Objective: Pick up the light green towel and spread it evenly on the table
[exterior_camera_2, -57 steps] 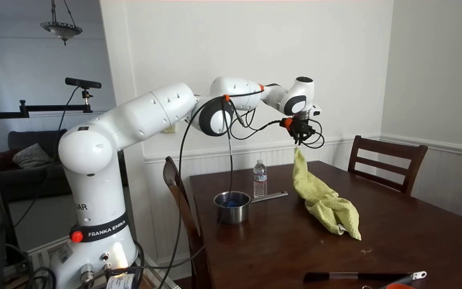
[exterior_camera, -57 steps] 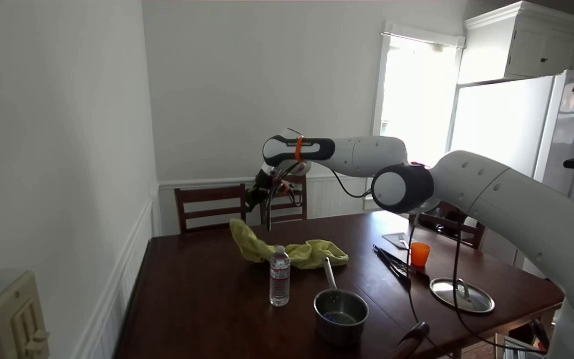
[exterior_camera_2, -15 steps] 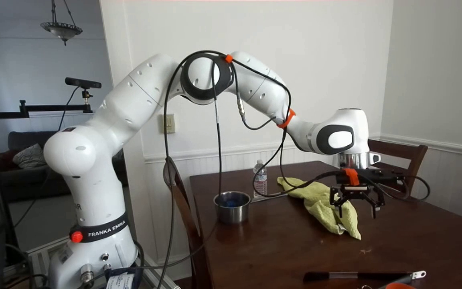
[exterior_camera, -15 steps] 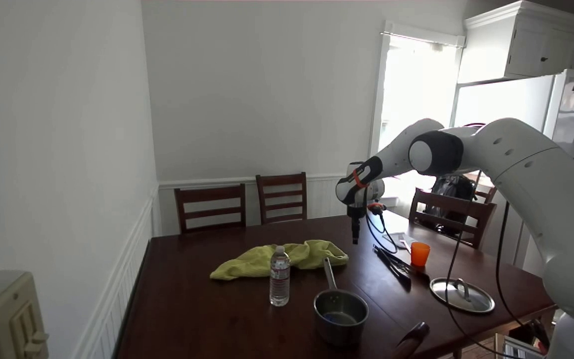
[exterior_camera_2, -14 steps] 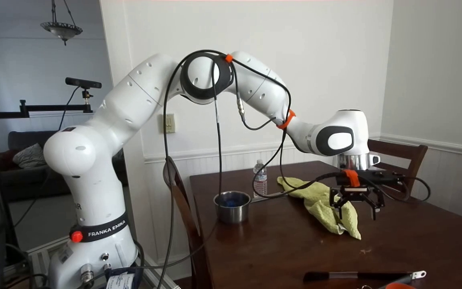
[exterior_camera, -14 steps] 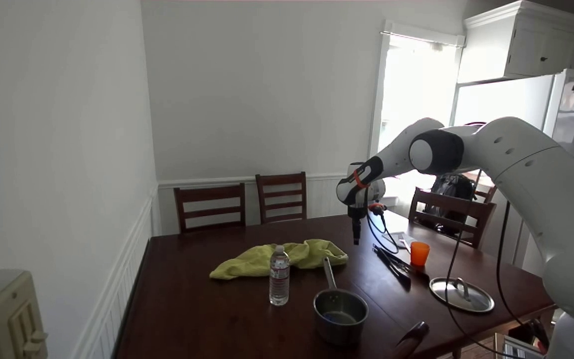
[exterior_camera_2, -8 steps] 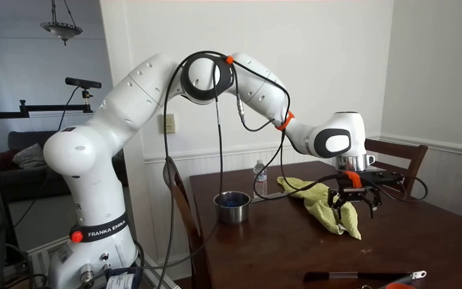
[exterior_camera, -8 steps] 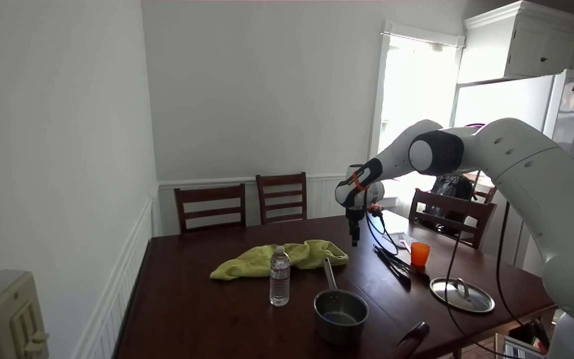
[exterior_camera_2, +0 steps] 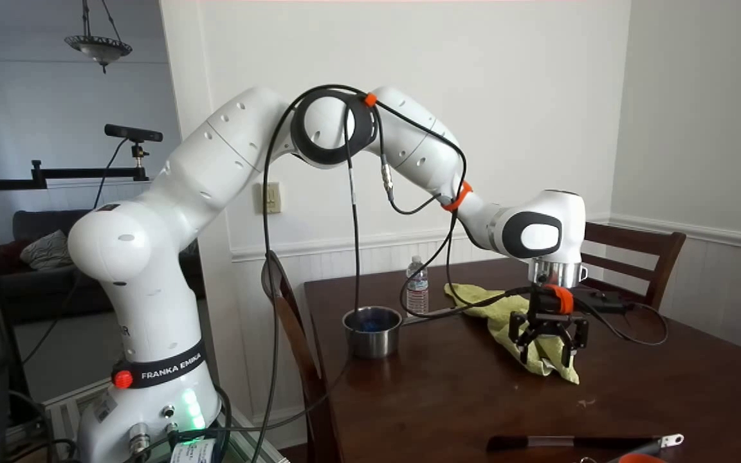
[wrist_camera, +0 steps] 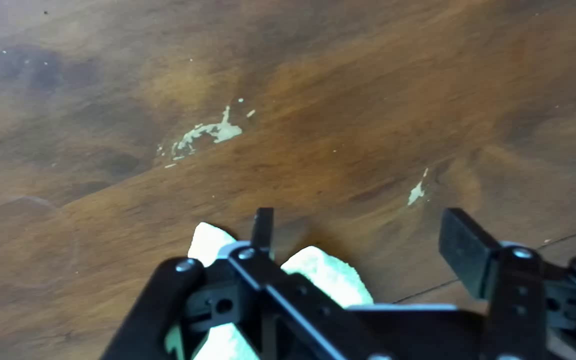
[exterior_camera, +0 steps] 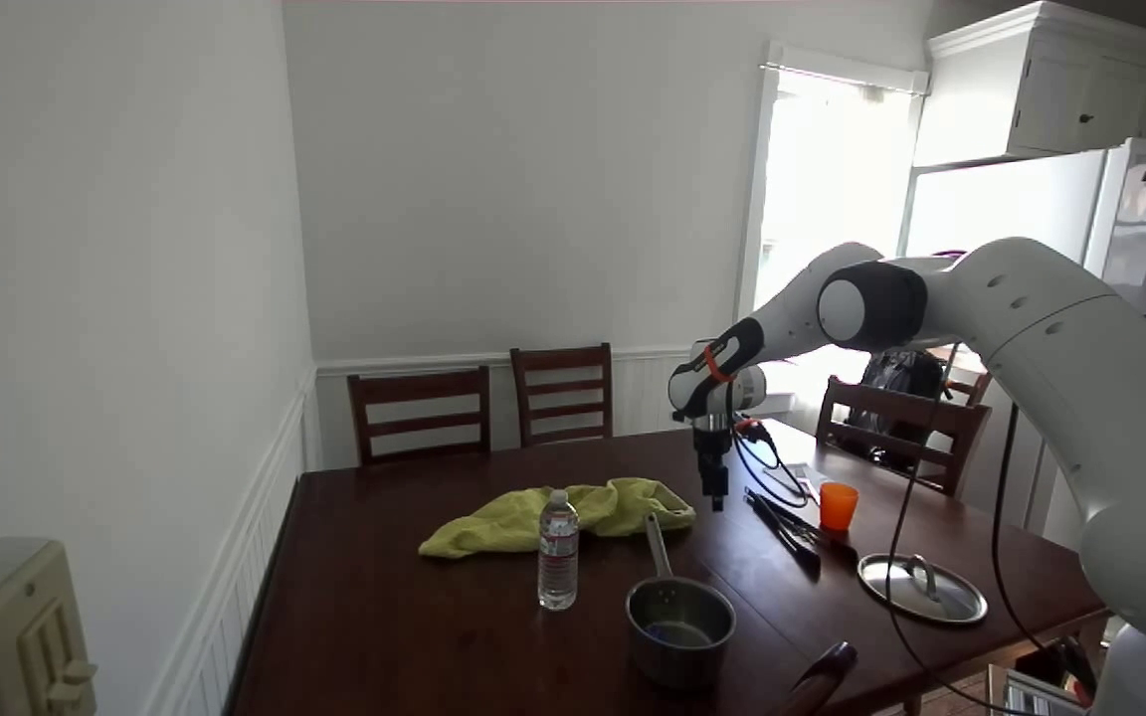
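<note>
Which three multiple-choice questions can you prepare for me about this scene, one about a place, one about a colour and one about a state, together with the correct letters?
1. Where is the pot lid?
A. On the saucepan
B. On the table
C. On a chair

2. What colour is the cup?
A. Blue
B. White
C. Orange

3. How does the light green towel lie?
A. Bunched up
B. Spread flat
C. Folded in a neat square

1: B, since an exterior view shows the pot lid lying handle up on the table.
2: C, since the side of the cup is plain orange in an exterior view.
3: A, since both exterior views show the light green towel as a long, rumpled heap.
</note>
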`<state>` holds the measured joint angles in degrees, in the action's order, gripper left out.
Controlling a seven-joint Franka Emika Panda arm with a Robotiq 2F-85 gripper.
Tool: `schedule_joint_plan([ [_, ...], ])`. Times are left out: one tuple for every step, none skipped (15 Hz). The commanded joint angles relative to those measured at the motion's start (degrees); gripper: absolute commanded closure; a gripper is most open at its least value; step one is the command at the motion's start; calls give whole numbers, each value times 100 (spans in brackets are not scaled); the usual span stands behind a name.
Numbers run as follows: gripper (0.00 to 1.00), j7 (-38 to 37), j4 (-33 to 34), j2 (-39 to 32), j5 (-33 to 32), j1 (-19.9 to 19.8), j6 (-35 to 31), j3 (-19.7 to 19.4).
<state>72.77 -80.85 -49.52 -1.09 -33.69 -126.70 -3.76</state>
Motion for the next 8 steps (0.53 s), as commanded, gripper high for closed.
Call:
schedule_joint_plan([
  [30,114,123,-161,169,-4,116,71],
  [33,96,155,-216,188,1,91,82],
  [33,53,214,-291,201,13,45,81],
  [38,43,237,-332,236,5,13,99],
  [33,41,341,-404,260,7,63,114],
  [33,36,382,-447,268,14,43,113],
  [34,22,442,-488,270,21,9,107],
  [35,28,485,-509,277,16,2,109],
])
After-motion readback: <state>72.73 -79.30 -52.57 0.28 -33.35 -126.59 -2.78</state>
